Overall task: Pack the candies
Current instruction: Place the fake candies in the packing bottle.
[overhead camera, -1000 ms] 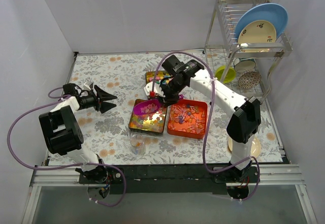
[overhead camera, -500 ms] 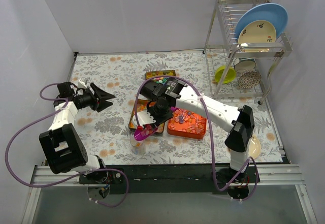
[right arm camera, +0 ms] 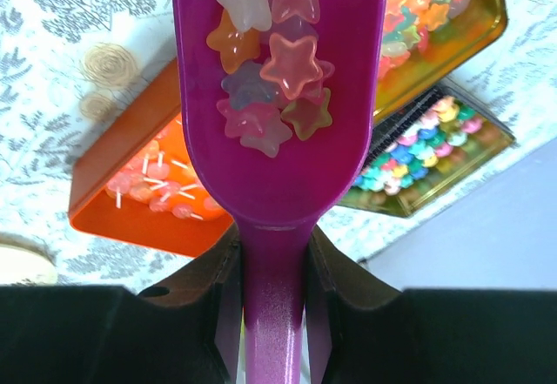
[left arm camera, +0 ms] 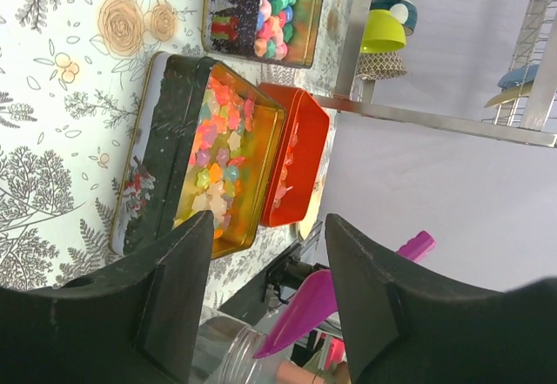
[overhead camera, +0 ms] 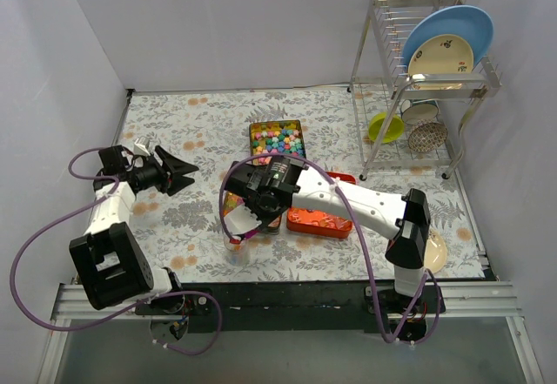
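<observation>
From above, the left gripper (overhead camera: pixel 180 175) is being held over the table (overhead camera: pixel 200 123) at 9 o'clock, its jaws spread wide with nothing between them. The right gripper (overhead camera: pixel 252 214) is being clamped on a purple scoop (overhead camera: pixel 241 230), whose bowl is being held at the mouth of a clear jar (overhead camera: pixel 235 246) at 6 o'clock; whether they touch cannot be told. Pastel candies (overhead camera: pixel 277 138) are being shown in a far tin (overhead camera: pixel 258 128) at 12 o'clock of that gripper, with an orange tray (overhead camera: pixel 320 222) at its 3 o'clock.

In the left wrist view, the left gripper (left arm camera: pixel 270 223) is being shown gaping and empty. Beyond it, star candies (left arm camera: pixel 228 153) are lying in a gold tin (left arm camera: pixel 170 140), the orange tray (left arm camera: pixel 300 153) touching it at 3 o'clock and the far tin (left arm camera: pixel 235 5) at 12 o'clock. The scoop (left arm camera: pixel 318 304) and jar (left arm camera: pixel 228 358) are being seen at 6 o'clock.

In the right wrist view, the right gripper (right arm camera: pixel 272 245) is being pressed on both sides of the scoop (right arm camera: pixel 278 171) handle. Star candies (right arm camera: pixel 270 70) are being carried in its bowl. The orange tray (right arm camera: pixel 113 201) is lying at 8 o'clock, the gold tin (right arm camera: pixel 461 31) at 2 o'clock, the far tin (right arm camera: pixel 409 197) at 4 o'clock
</observation>
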{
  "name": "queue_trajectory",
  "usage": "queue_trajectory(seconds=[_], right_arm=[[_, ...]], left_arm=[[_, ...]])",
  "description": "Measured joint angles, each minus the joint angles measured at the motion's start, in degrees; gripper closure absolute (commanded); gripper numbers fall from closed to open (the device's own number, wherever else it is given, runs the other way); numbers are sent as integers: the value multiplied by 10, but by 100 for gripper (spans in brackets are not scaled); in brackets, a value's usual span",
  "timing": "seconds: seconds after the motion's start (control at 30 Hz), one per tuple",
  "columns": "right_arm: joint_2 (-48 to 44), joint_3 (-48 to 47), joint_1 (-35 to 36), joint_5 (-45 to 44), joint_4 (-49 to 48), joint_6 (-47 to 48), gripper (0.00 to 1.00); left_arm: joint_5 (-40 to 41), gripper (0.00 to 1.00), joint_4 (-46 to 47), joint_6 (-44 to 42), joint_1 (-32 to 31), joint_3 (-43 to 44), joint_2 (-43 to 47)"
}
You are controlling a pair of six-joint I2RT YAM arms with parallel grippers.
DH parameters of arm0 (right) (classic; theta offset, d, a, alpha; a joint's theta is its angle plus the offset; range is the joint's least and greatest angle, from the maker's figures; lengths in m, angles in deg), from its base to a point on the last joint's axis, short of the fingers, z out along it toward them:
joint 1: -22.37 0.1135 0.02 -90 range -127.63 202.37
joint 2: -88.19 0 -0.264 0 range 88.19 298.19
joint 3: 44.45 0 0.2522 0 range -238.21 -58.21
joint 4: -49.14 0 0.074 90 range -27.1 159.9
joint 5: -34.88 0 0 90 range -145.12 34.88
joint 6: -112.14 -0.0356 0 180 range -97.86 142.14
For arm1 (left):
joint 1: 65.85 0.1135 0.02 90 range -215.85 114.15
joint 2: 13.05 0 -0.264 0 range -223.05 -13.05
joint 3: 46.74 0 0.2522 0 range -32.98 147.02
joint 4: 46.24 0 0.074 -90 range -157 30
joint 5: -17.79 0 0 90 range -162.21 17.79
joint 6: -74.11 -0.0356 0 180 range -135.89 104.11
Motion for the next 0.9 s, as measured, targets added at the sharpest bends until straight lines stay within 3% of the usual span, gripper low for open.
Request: queue_trajectory(seconds=[0.37, 0.9], right_arm=[[4, -1, 73, -121, 0, 18, 99], [21, -30, 89, -198, 2, 48, 99]], left_arm=[[0, 46, 10, 15, 0, -21, 3], [49, 47, -12, -18, -3, -20, 11]])
